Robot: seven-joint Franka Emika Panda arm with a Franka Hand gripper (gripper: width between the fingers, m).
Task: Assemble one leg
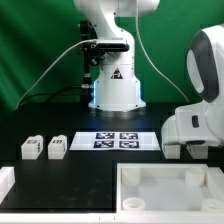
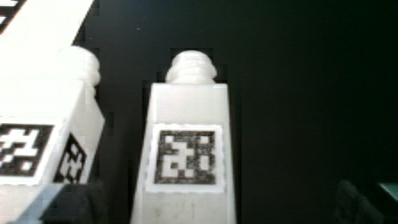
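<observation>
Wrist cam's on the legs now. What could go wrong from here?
1. The centred leg sits close beside a second leg; descending jaws may well clip or drag that one.
2. The gap between them looks narrow, so an off-centre grasp could tilt the centred leg. The jaws are open.

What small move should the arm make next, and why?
Probably lower straight toward the leg centred in the wrist view: it lies free on the dark table, not yet gripped, with a second leg close beside it.
</observation>
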